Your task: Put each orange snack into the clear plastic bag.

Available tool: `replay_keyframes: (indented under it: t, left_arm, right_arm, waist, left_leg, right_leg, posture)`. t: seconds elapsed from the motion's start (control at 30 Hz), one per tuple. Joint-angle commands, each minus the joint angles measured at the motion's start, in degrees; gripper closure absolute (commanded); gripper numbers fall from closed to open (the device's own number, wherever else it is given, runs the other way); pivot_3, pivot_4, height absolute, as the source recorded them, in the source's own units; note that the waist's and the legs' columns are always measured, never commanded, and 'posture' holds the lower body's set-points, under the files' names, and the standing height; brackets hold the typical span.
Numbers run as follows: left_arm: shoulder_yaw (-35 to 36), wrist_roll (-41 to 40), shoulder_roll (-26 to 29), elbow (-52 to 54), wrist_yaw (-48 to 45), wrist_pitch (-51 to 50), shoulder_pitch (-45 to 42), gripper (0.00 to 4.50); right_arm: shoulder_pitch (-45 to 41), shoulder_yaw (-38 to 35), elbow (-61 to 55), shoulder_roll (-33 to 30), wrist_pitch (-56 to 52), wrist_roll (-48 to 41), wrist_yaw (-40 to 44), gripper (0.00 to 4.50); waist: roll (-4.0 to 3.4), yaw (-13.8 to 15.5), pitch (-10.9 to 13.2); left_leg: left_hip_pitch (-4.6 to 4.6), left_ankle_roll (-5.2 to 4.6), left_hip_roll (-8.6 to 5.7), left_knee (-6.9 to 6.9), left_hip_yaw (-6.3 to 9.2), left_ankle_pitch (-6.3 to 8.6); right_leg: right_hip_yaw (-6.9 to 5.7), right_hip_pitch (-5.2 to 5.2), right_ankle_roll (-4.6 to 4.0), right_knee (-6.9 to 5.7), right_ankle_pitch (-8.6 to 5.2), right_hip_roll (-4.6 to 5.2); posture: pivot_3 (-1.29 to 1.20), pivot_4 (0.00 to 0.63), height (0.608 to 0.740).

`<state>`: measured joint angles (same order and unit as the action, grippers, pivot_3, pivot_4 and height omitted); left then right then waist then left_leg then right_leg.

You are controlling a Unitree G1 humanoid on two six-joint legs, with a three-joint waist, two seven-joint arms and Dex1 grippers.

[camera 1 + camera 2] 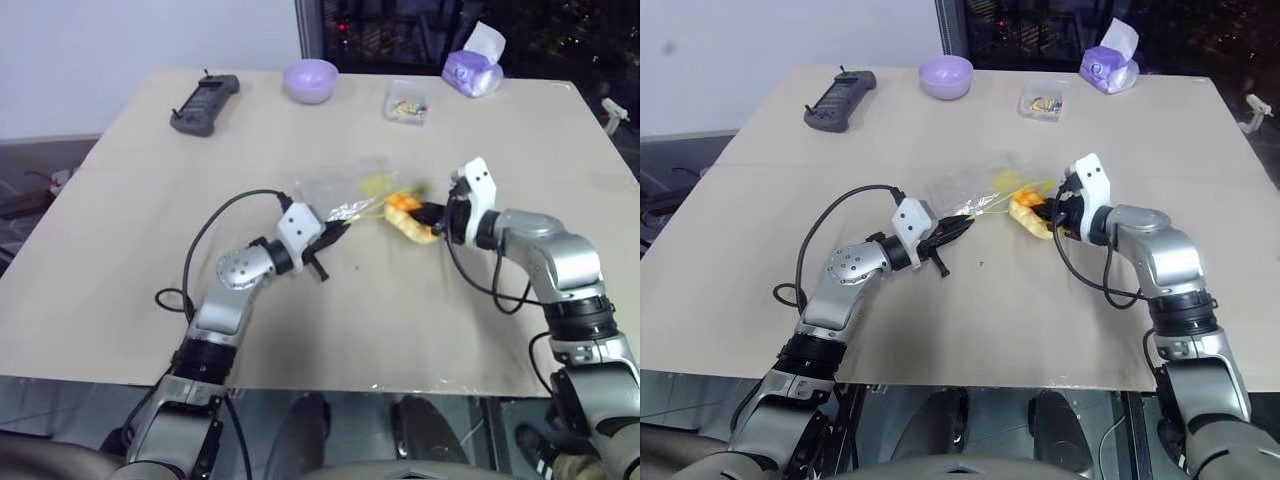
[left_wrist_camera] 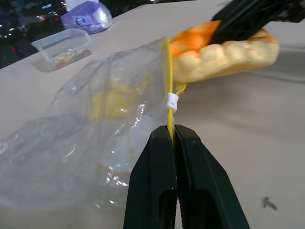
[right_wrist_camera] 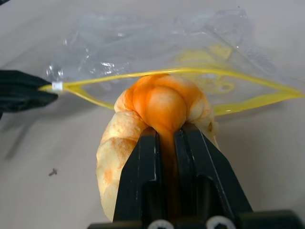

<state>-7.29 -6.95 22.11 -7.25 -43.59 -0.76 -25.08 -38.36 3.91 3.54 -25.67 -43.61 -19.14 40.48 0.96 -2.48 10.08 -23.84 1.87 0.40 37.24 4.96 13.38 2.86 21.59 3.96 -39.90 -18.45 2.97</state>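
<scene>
From my remote station I see the large beige rectangular table (image 1: 120,270) carrying everything. On its middle lies the clear crinkly plastic zip bag (image 1: 345,192) with a yellow strip along its mouth; the mouth stands open as a yellow loop facing my right arm. A yellowish patch shows through the film, but I cannot tell what it is.

My left gripper (image 2: 173,136), its two black fingers clenched, grasps the bag's yellow strip just beside a small white slider clip (image 2: 172,100), holding that end of the mouth off the table.

My right gripper (image 3: 167,138) is clamped on the round orange-yellow bun-like snack (image 3: 157,107), squeezing it between both black fingers. The snack sits at the bag's mouth, its front end touching the yellow loop and just entering the opening; most of it is outside the bag.

Along the far edge, well apart from the work area, stand, from my left to my right:
- a dark grey handheld controller (image 1: 205,103);
- a lavender round bowl (image 1: 310,80);
- a small clear rigid box holding colourful bits (image 1: 406,103);
- a purple soft pack of tissues (image 1: 473,66) with a white sheet sticking up.
</scene>
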Motion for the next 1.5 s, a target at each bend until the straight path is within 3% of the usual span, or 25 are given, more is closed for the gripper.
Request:
replay_keyframes:
  t: [0.03, 0.27, 0.37, 0.6, 0.7, 0.87, 1.1, 1.13, 1.2, 1.3, 1.5]
  left_arm:
    - [-0.48, -1.24, 0.13, 2.74, -2.15, 0.69, -0.33, 4.5]
    - [-1.77, -0.95, 0.07, 0.38, -6.62, 3.16, -2.7, 4.5]
    - [-3.11, -1.02, -0.35, -0.82, -9.28, 4.6, -4.56, 4.5]
    - [-3.96, -1.5, -0.78, -2.52, -12.93, 6.01, -6.21, 4.5]
    - [-4.29, -1.68, -0.82, -3.2, -14.67, 6.74, -6.79, 4.5]
    - [-4.43, -1.72, -1.15, -3.51, -15.87, 7.19, -7.1, 4.5]
    - [-4.63, -1.76, -1.67, -3.5, -16.03, 7.22, -7.02, 4.5]
    - [-4.58, -1.75, -1.72, -3.49, -16.01, 7.2, -7.0, 4.5]
    - [-4.53, -1.74, -1.8, -3.42, -15.95, 7.16, -6.9, 4.5]
    - [-4.42, -1.65, -1.94, -3.81, -15.69, 7.26, -6.99, 4.5]
    - [-4.13, -1.47, -2.26, -4.42, -14.96, 7.35, -7.08, 4.5]
  right_arm:
    - [-3.25, -0.21, 1.48, 1.55, 0.72, 0.1, -0.58, 4.46]
    - [-7.24, 0.24, 5.86, 3.49, 1.81, 1.32, -0.49, 4.46]
    - [-7.61, 3.68, 8.39, 2.8, 4.86, 5.3, -0.35, 4.46]
    - [-4.02, 8.42, 3.36, -0.74, 17.87, 6.3, 12.52, 4.46]
    - [-6.96, 5.85, 9.72, 1.32, 17.45, 6.8, 8.5, 4.46]
    - [-8.63, 1.89, 10.39, 4.57, 11.39, 1.51, 8.86, 4.46]
    - [-12.3, -4.27, 16.88, 10.79, 3.79, 0.56, -3.7, 4.46]
    - [-11.68, -3.48, 15.87, 10.8, 3.73, 1.02, -3.38, 3.58]
    - [-10.44, -2.02, 13.85, 10.73, 3.9, 1.89, -3.15, 3.0]
    - [-8.7, -0.09, 10.57, 9.28, 4.39, 2.42, -1.02, 1.66]
    - [-6.21, -0.81, 6.12, 4.79, 3.12, -0.16, 3.88, 1.66]
  waist:
    - [0.0, -0.04, 0.0]
    - [-0.01, 0.18, 0.0]
    - [-0.01, 0.04, 0.0]
    - [-0.01, -0.03, 0.01]
    - [-0.01, -0.22, 0.01]
    - [-0.01, -0.14, 0.01]
    - [-0.01, -0.02, 0.01]
    - [-0.02, 0.04, 0.01]
    - [-0.02, 0.04, 0.01]
    - [-0.03, -0.04, 0.01]
    - [-0.03, -0.02, 0.01]
  left_leg:
    - [0.0, 0.0, 0.0, 0.0, -0.01, 0.0]
    - [0.0, 0.01, -0.01, 0.0, 0.0, 0.0]
    - [0.0, 0.01, -0.01, 0.0, -0.01, 0.0]
    - [-0.03, 0.0, -0.01, -0.02, -0.01, 0.0]
    - [0.0, 0.0, -0.01, 0.01, -0.02, 0.0]
    - [0.02, 0.02, 0.02, 0.02, 0.02, -0.02]
    - [0.01, 0.08, 0.0, 0.01, 0.01, -0.06]
    - [0.01, 0.09, 0.0, 0.01, 0.02, -0.06]
    - [-0.01, 0.09, 0.0, 0.0, 0.01, -0.06]
    - [-0.01, 0.08, -0.02, -0.01, -0.01, -0.05]
    - [-0.01, 0.0, -0.01, 0.01, 0.0, -0.01]
  right_leg:
    - [0.0, 0.0, 0.0, 0.0, 0.0, 0.0]
    - [0.0, 0.0, 0.0, 0.01, 0.0, 0.0]
    - [0.0, 0.0, 0.0, 0.01, 0.0, 0.01]
    - [0.0, 0.01, 0.0, 0.06, 0.0, 0.01]
    - [0.01, 0.01, 0.0, 0.0, 0.0, 0.0]
    - [-0.01, 0.01, 0.0, -0.03, 0.0, -0.03]
    - [-0.01, 0.01, 0.0, -0.03, 0.0, -0.02]
    - [-0.01, 0.02, 0.0, -0.03, 0.0, -0.02]
    - [-0.01, 0.03, 0.0, -0.01, 0.0, -0.02]
    - [0.01, 0.03, 0.0, 0.0, 0.0, 0.0]
    - [0.0, 0.02, 0.0, -0.01, 0.0, -0.01]
  posture:
    - [0.0, 0.15, 0.74]
    - [0.0, 0.15, 0.74]
    - [0.0, 0.15, 0.74]
    - [0.0, 0.15, 0.74]
    - [0.0, 0.15, 0.74]
    - [0.0, 0.15, 0.74]
    - [0.0, 0.15, 0.74]
    - [0.0, 0.15, 0.74]
    - [0.0, 0.15, 0.74]
    - [0.0, 0.15, 0.74]
    - [0.0, 0.15, 0.74]
